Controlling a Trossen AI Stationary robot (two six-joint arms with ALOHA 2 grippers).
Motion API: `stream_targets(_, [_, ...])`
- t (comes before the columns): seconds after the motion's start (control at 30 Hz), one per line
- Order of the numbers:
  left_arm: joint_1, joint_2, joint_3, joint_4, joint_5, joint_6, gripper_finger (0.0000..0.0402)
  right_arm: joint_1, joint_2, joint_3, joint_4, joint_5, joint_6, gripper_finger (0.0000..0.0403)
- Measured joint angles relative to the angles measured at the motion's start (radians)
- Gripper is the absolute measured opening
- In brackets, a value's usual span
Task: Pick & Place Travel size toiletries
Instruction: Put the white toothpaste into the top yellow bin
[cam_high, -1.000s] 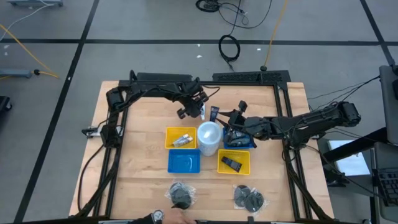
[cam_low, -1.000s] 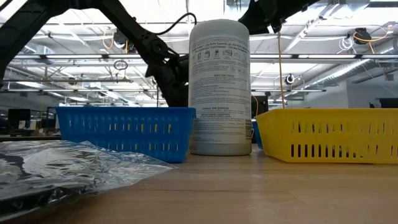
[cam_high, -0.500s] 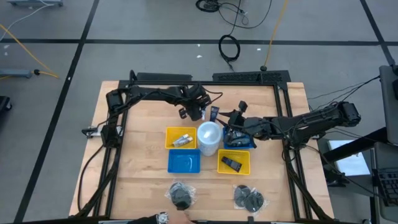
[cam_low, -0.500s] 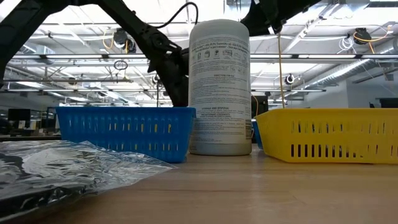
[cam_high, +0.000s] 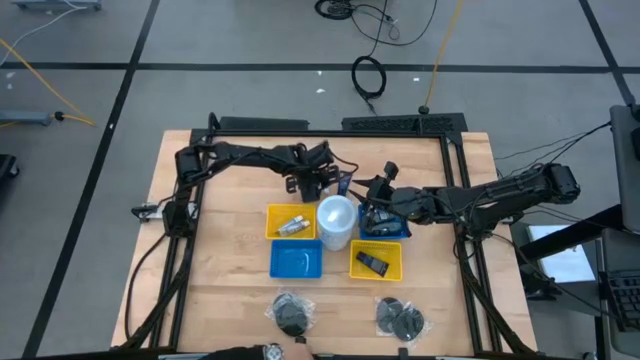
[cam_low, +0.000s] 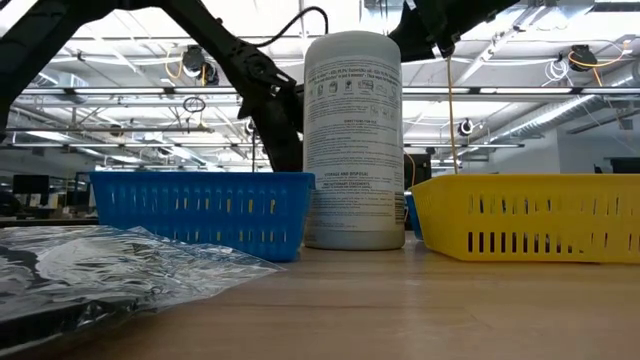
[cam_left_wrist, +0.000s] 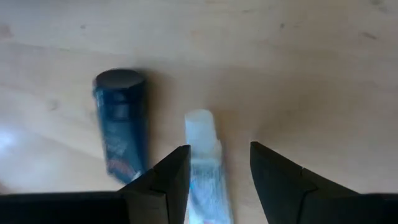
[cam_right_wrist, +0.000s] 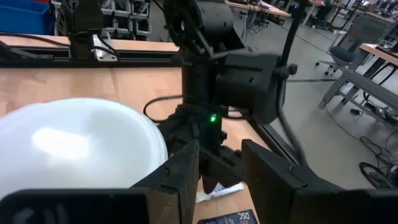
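Note:
My left gripper (cam_high: 318, 181) (cam_left_wrist: 217, 165) is open, low over the far middle of the table. A small white squeeze tube (cam_left_wrist: 204, 163) (cam_high: 327, 183) lies flat on the wood between its fingers. A dark blue little tube (cam_left_wrist: 121, 127) (cam_high: 343, 183) lies beside it. My right gripper (cam_high: 372, 205) (cam_right_wrist: 221, 165) hovers open over a small blue basket (cam_high: 385, 224), next to the big white tub (cam_high: 337, 222). It faces the left gripper, the white tube (cam_right_wrist: 219, 190) and a dark pack (cam_right_wrist: 229, 218). Dark round pieces in clear wrap (cam_high: 292, 313) (cam_high: 400, 318) lie near the near edge.
A yellow basket (cam_high: 290, 221) holds grey items, and another yellow basket (cam_high: 377, 262) holds a dark pack. A blue basket (cam_high: 297, 260) (cam_low: 200, 210) sits between them. The tub (cam_low: 352, 140) stands tall in the middle. A person's wrist with a watch (cam_high: 270, 350) shows at the near edge.
My left gripper has moved slightly toward the table's near edge, and now straddles the white tube. My right arm has kept still. The person's hand at the near edge has drawn back from the wrapped pieces.

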Motion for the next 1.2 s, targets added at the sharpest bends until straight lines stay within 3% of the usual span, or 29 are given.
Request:
stream_targets(0.53, [-0.012, 0.055, 0.004, 0.059, 0.014, 0.001, 0.0159, -0.004, 0.0, -0.001, -0.021, 0.0, 0.019, 0.0114])
stream_targets(0.63, [-0.001, 0.056, 0.004, 0.056, 0.024, -0.001, 0.0136, -0.005, 0.0, -0.001, -0.022, 0.0, 0.019, 0.0114])
stream_targets(0.83, [0.002, 0.058, 0.002, 0.055, 0.02, -0.004, 0.0031, -0.006, 0.0, -0.001, -0.023, 0.0, 0.02, 0.0114])
stream_targets(1.2, [-0.002, 0.034, -0.003, 0.03, -0.004, -0.093, 0.0031, -0.006, 0.0, -0.001, -0.026, 0.0, 0.027, 0.0114])
